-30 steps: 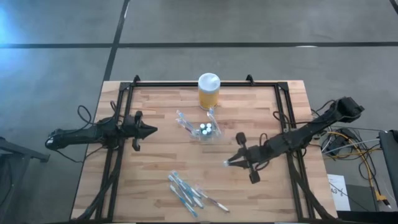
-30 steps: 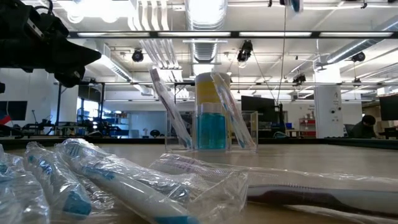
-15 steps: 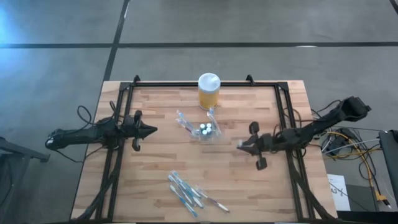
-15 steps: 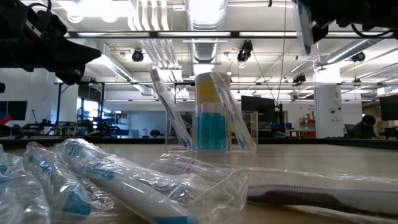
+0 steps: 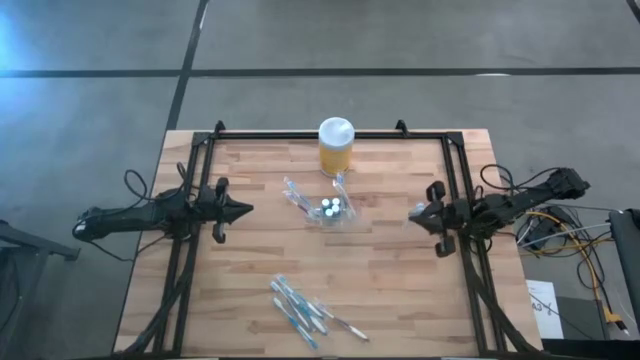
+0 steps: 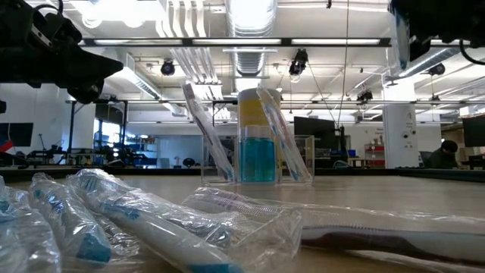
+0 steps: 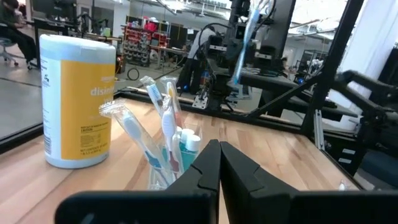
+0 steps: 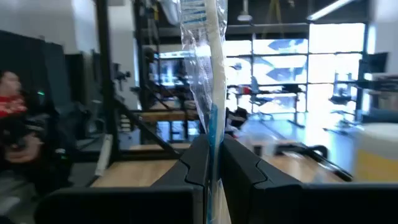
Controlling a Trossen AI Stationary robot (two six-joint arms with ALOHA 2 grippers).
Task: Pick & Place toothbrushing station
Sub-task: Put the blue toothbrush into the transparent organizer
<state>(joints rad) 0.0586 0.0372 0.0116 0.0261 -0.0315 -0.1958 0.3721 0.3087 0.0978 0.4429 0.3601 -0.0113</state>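
The toothbrushing station [image 5: 331, 210] is a small clear holder standing on the wooden table, with several toothbrushes stuck in its slots; it also shows in the low view [image 6: 258, 155] and the left wrist view [image 7: 169, 163]. My right gripper [image 5: 415, 213] is at the table's right side, above the wood, shut on a plastic-wrapped toothbrush [image 8: 205, 56]. My left gripper [image 5: 246, 209] is shut and empty, left of the station, pointing at it. My right gripper pinches the wrapped toothbrush between its two fingers, on the blue stretch of the handle [image 8: 212, 127]. The brush stands roughly upright across the fingers, most of its length above them, lifted clear of the table. It also shows in the left wrist view [image 7: 246, 31].
A yellow jar with a white lid [image 5: 336, 147] stands just beyond the station at the far edge. A heap of wrapped toothbrushes [image 5: 305, 310] lies near the front edge. Black frame rails [image 5: 460, 190] run along the table's left, right and far sides.
My right gripper has carried the wrapped toothbrush from near the table's middle toward the right edge and somewhat toward the far edge, turning as it went. The brush stays in its hold, clear of the table. The station has not moved.
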